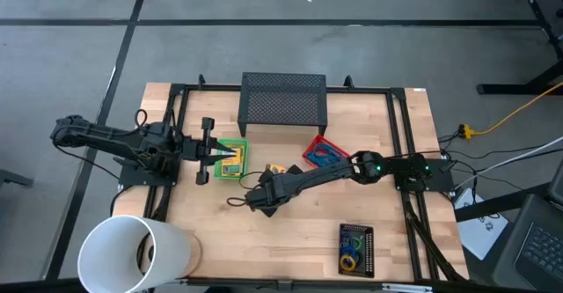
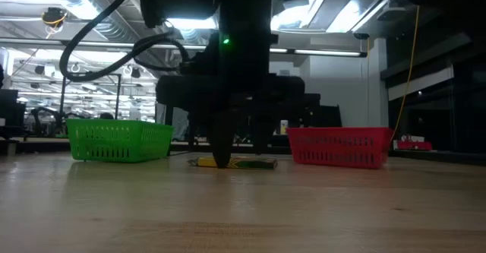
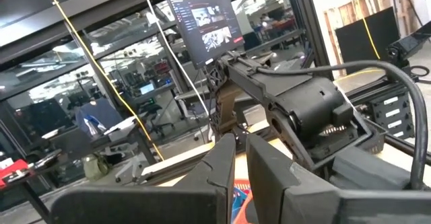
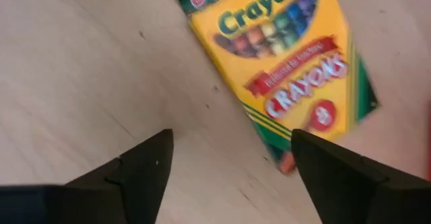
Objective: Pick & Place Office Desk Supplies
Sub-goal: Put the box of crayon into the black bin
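Closest to the high camera stands the white cylinder (image 1: 132, 253), at the table's (image 1: 220, 240) front left corner, lying with its mouth toward the lens. Behind it my left gripper (image 1: 209, 150) hangs over the green tray (image 1: 234, 158), which has a yellow box inside; the left wrist view shows its fingers (image 3: 222, 167) nearly together, a narrow slit between them and nothing held.

Toward the middle, my right gripper (image 1: 261, 198) points down at bare wood. Only the right wrist view shows why: the crayon box (image 4: 279, 59) lies flat on the table just beyond my fingers (image 4: 145, 167), which stand wide apart and touch nothing. From above this box (image 1: 274, 169) is only a small yellow bit beside my arm, between the green tray and the red tray (image 1: 324, 154). The low view gives what the others do not: the box (image 2: 243, 162) lies flat on the wood, and my fingers reach down near the table in front of it.

Further right, the black tray (image 1: 356, 247) with coloured rings (image 1: 352, 260) sits near the front edge. Wood between the cylinder and this tray is open. At the back edge stands a black mesh stand (image 1: 283, 98).
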